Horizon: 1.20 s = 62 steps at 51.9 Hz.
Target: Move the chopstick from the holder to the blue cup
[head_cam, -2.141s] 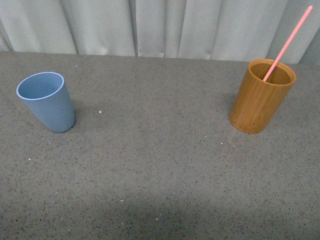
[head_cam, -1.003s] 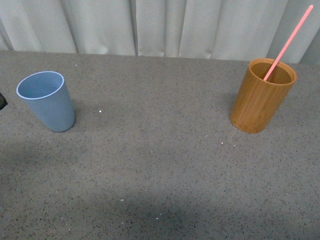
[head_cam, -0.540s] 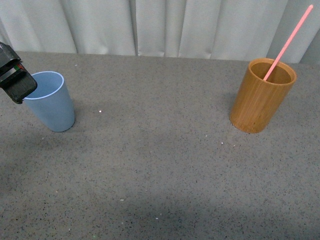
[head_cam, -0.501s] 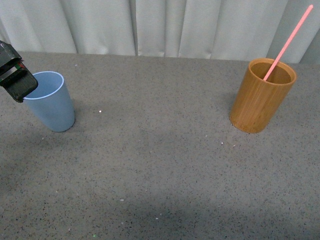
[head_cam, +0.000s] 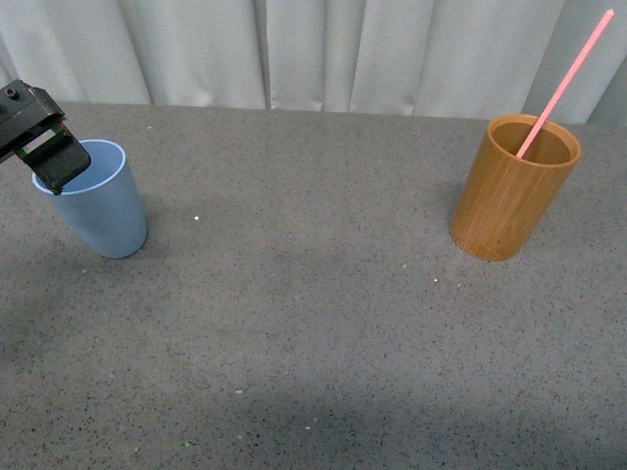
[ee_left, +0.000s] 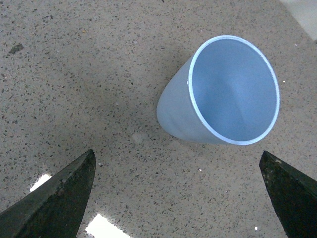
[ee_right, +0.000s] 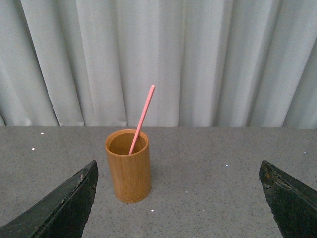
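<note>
The blue cup (head_cam: 96, 200) stands upright at the far left of the table; it also shows in the left wrist view (ee_left: 223, 94), empty inside. The holder (head_cam: 511, 189), an orange-brown wooden cylinder, stands at the right with the pink chopstick (head_cam: 565, 82) leaning out of it up to the right. Both also show in the right wrist view: holder (ee_right: 129, 167), chopstick (ee_right: 142, 118). My left gripper (head_cam: 39, 149) hangs just above the blue cup's left rim, open and empty (ee_left: 181, 198). My right gripper (ee_right: 181, 198) is open and empty, some way short of the holder; it is out of the front view.
A grey speckled tabletop (head_cam: 313, 313) carries both cups. A pale pleated curtain (head_cam: 323, 49) hangs behind the table's far edge.
My left gripper has come into the front view from the left edge and moved right and down, over the blue cup's rim. The cups and chopstick have not moved.
</note>
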Tool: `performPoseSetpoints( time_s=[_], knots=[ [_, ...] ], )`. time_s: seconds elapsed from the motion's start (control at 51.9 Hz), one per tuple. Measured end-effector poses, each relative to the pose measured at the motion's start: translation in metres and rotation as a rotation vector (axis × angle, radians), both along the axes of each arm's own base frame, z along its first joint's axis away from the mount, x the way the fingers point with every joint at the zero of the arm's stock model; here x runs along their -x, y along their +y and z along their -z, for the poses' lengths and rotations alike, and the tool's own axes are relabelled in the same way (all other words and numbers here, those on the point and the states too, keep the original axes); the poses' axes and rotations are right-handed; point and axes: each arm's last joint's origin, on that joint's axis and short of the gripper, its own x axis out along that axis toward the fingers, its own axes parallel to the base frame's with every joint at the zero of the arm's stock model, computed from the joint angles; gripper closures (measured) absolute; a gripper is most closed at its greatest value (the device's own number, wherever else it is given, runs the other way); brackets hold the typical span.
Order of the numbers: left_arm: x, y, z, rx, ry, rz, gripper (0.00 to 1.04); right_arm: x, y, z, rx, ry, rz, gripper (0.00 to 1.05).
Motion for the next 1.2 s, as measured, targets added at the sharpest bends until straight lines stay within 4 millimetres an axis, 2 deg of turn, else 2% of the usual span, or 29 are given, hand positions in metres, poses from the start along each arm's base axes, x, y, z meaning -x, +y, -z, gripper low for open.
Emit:
performPoseSetpoints(
  time_s=[1.196],
  knots=[
    [-0.030,0.005,0.022,-0.028,0.056,-0.050,0.07,0.000,0.000,0.000,0.000,0.000,0.000,0.10]
  ],
)
